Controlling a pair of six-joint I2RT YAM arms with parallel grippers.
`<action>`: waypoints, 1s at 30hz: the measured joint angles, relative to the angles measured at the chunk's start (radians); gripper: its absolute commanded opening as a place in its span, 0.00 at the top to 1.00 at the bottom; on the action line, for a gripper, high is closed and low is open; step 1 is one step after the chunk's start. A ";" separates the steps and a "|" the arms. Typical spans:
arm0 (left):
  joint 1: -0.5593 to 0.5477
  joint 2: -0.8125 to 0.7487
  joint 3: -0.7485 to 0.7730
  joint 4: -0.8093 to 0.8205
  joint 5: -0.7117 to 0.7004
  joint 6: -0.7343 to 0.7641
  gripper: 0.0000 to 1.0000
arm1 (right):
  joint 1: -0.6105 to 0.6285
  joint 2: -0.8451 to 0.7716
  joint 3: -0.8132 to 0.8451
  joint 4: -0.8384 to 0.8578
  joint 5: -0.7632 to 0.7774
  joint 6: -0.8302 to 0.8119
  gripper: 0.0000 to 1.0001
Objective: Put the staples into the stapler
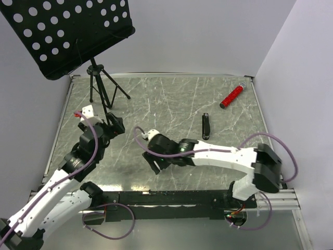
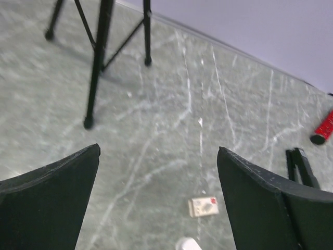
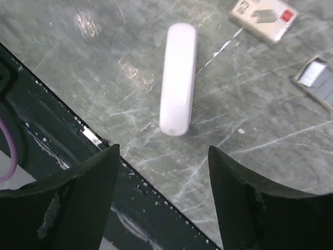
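- The stapler [image 1: 206, 126] lies flat on the table [image 1: 171, 99], untouched. In the left wrist view it sits outside the finger on that view's right, just past its tip.
- That view is blurred and crops it, so I cannot tell whether it is hinged open.
- The staples box [image 3: 264, 18] lies ahead of the right gripper's [image 3: 164, 151] fingertips, off toward the finger on that view's right. The grey tray piece [image 3: 317, 80] lies near it but apart from it.
- Seen from the left gripper [image 2: 158, 151], the box falls within the gap between the fingers, closer to the right-hand one.
- Both pairs of fingers stand wide apart with nothing between them.
- The white bar [image 3: 178, 78] lies straight ahead of the right fingertips, closer than the box.
- The red cylinder [image 1: 232, 95] lies well beyond the stapler.
- The step is probably the first pick, with nothing gripped yet.
- To do it well, swing the right fingers past the white bar and centre the gap over the tray.
- Come down square and close across its short sides, since it is thin and will skid if nudged.
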 measured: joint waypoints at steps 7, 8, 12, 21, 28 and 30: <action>0.002 -0.077 -0.106 0.131 -0.072 0.162 0.01 | -0.012 0.220 0.224 -0.191 -0.016 -0.011 0.33; 0.002 -0.077 -0.119 0.141 -0.078 0.179 0.01 | -0.013 0.249 0.248 -0.209 -0.014 -0.011 0.35; 0.002 -0.070 -0.144 0.168 -0.085 0.212 0.01 | -0.023 0.343 0.329 -0.273 -0.012 -0.021 0.41; 0.046 -0.054 -0.146 0.201 -0.092 0.247 0.01 | -0.049 0.435 0.401 -0.322 -0.040 -0.040 0.76; 0.075 -0.055 -0.146 0.220 -0.063 0.247 0.01 | -0.063 0.443 0.400 -0.321 -0.069 -0.048 0.77; 0.079 -0.055 -0.146 0.225 -0.056 0.246 0.01 | -0.063 0.442 0.393 -0.315 -0.072 -0.047 0.77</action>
